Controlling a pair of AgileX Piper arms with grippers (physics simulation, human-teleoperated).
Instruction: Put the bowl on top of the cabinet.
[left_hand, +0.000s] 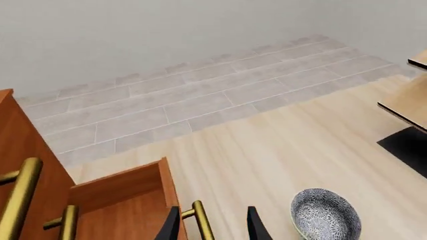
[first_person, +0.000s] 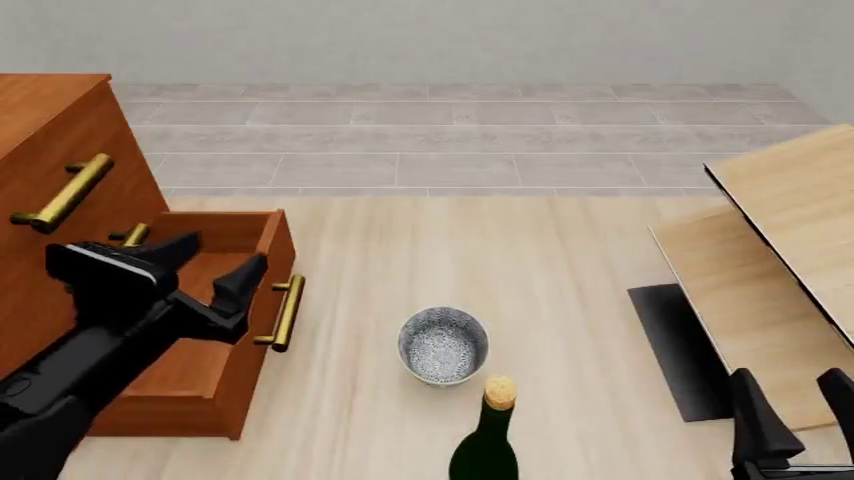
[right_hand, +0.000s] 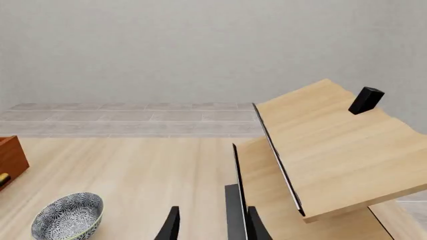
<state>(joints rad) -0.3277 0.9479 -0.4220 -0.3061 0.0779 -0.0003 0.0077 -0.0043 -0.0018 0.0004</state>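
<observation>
The bowl (first_person: 443, 345) stands upright on the light wood floor surface, its speckled blue-grey inside showing; it also appears in the wrist views as the bowl (left_hand: 325, 216) and the bowl (right_hand: 69, 216). The cabinet (first_person: 47, 140) fills the left side, its lower drawer (first_person: 200, 330) pulled open. My left gripper (first_person: 214, 258) hovers open over that drawer, left of the bowl. In the left wrist view, the left gripper (left_hand: 212, 225) has the drawer's brass handle (left_hand: 200, 220) showing between its spread fingers. My right gripper (first_person: 794, 395) is open and empty at the bottom right, far from the bowl.
A dark bottle with a cork (first_person: 487, 440) stands just in front of the bowl. Pale wood table panels (first_person: 787, 230) slant along the right, with a black mat (first_person: 674, 340) below them. A small black block (right_hand: 365, 100) sits on the panel. Grey tiles (first_person: 454, 130) lie beyond.
</observation>
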